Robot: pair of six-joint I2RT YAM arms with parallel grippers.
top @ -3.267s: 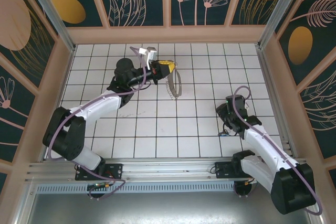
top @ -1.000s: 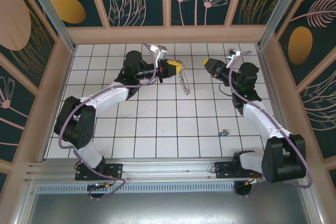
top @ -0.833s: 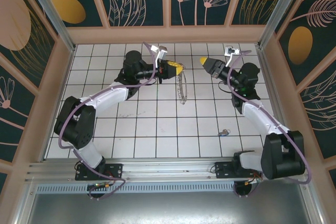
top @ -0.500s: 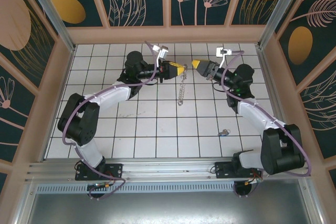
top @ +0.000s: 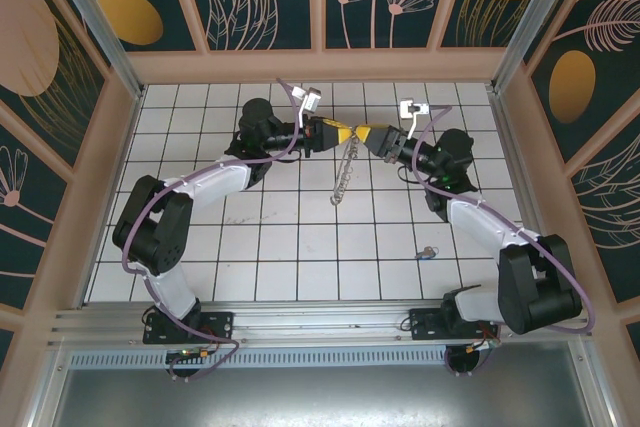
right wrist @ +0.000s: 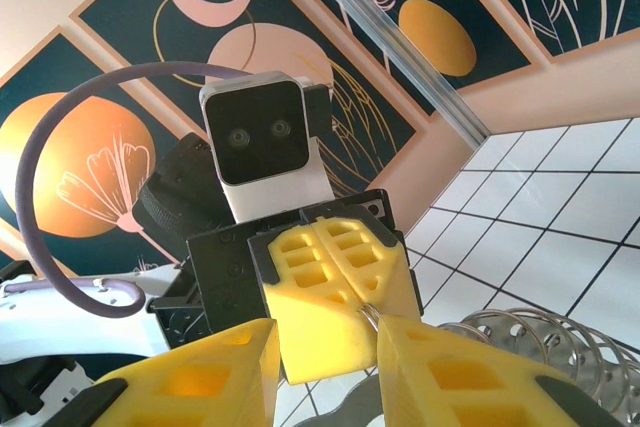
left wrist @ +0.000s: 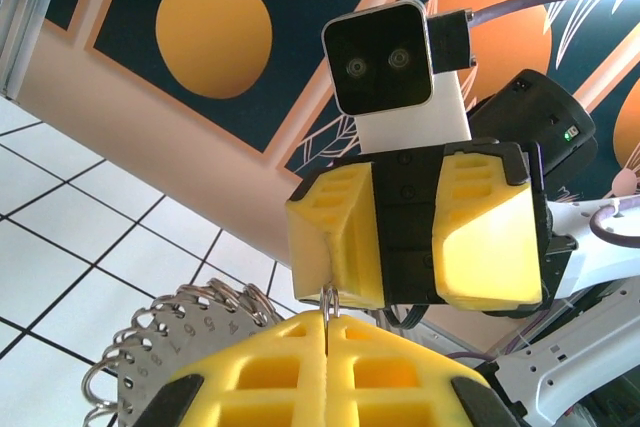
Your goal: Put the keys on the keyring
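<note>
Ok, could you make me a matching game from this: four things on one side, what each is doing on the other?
1. keys
2. keyring
3. left gripper
4. right gripper

A. jaws apart
B. lying on the white tiles
C. jaws shut on the keyring
D. hanging down, held at its top

Pairs: 1-B, 2-D, 3-C, 4-A

2 robot arms, 2 yellow grippers, 1 keyring, 1 bunch of keys, 1 tiled table

A faint row of small stamped digits curves along the grey, ring-edged metal keyring, too blurred to read; no other text is legible.
</note>
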